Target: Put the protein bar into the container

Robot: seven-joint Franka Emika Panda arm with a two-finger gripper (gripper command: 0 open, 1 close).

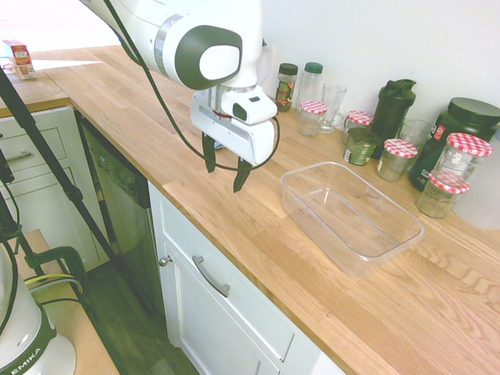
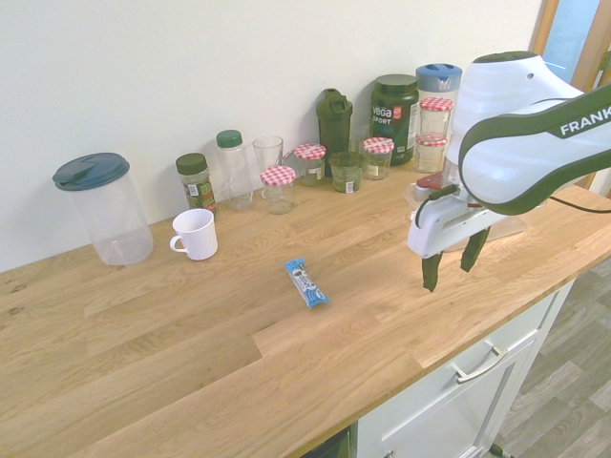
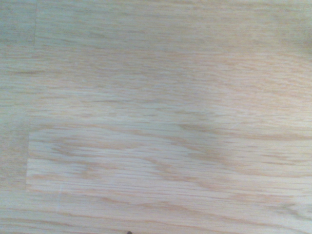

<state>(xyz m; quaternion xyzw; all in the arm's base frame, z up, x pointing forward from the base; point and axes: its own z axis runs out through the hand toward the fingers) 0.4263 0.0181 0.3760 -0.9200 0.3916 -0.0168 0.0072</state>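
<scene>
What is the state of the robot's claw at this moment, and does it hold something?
Claw: open, holding nothing; the blue-wrapped bar lies on the wooden counter, apart from it.

Red-and-white checks on jar lids — blue-and-white bar wrapper

Blue-wrapped protein bar lies on countertop; open tool hovers.

Bright exteriors (walls almost washed out); wrist view soft, blurry.
</scene>
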